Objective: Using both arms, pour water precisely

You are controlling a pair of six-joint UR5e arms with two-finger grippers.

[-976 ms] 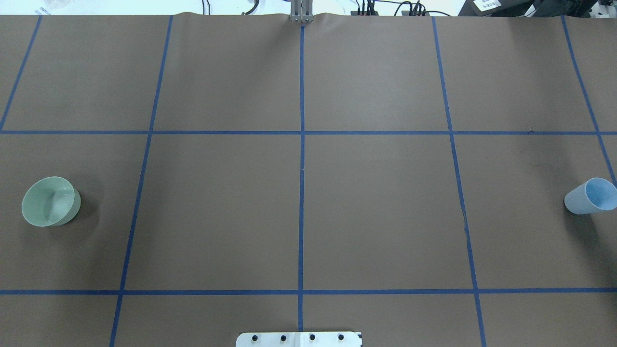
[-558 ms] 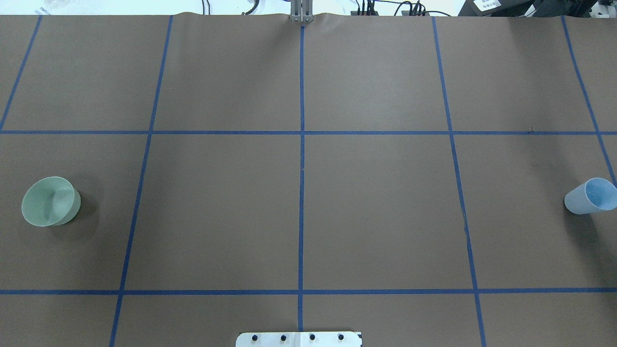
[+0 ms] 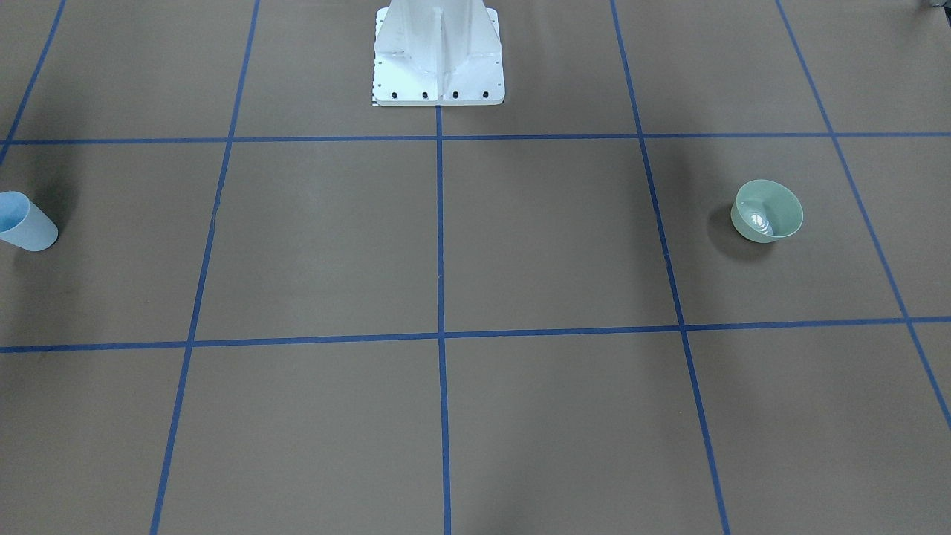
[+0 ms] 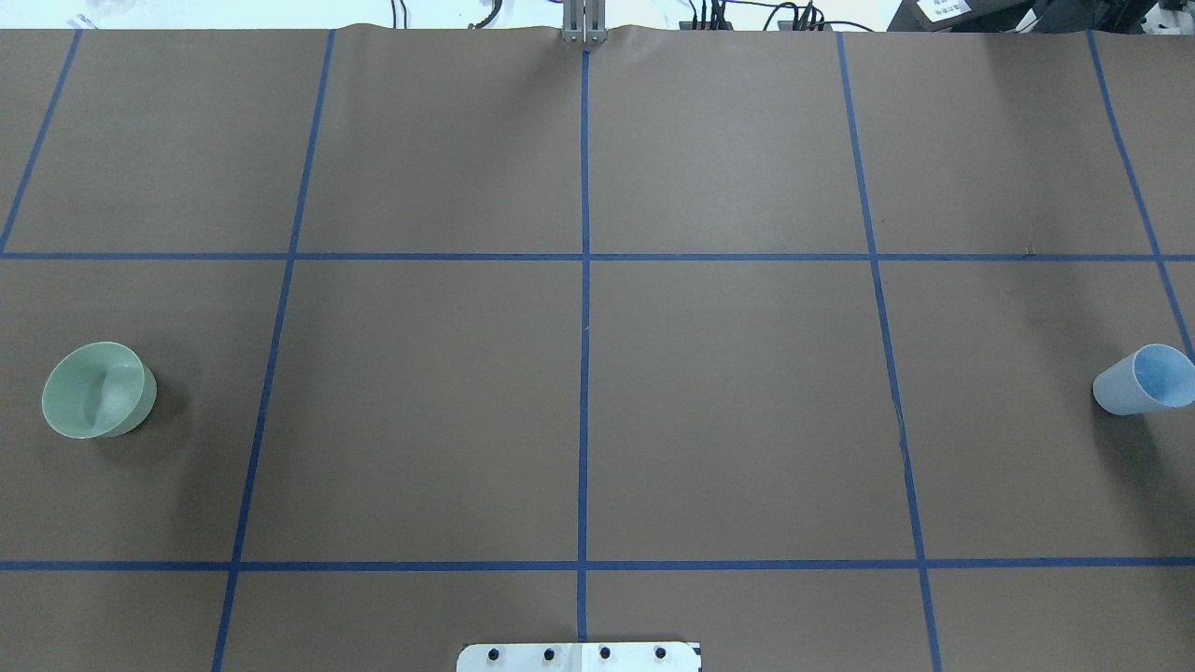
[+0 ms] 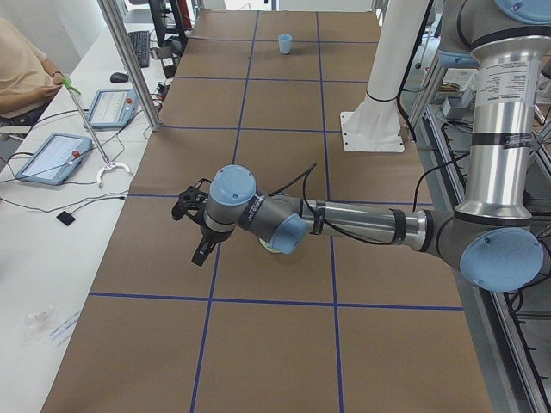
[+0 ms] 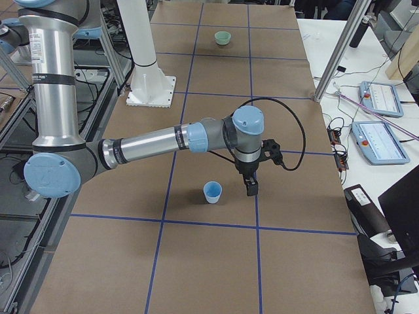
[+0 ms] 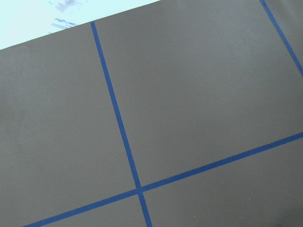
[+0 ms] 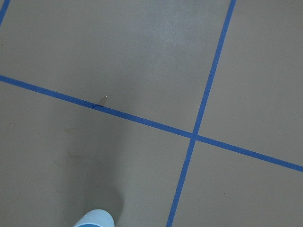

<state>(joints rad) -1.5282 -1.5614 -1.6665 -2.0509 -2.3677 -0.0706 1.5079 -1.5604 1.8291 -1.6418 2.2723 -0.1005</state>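
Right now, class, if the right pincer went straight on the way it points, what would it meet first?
The right pincer points down: likely the brown table cover beside the blue cup.

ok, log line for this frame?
stage: pre-grasp | left pincer: hovering by green bowl, open/shut unclear | right pincer: hovering beside blue cup, open/shut unclear | both vessels upright on table, unheld

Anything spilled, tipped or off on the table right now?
Nothing spilled or tipped: the green bowl and blue cup both stand upright. Only oddity: a small scuff on the tape line near the cup.
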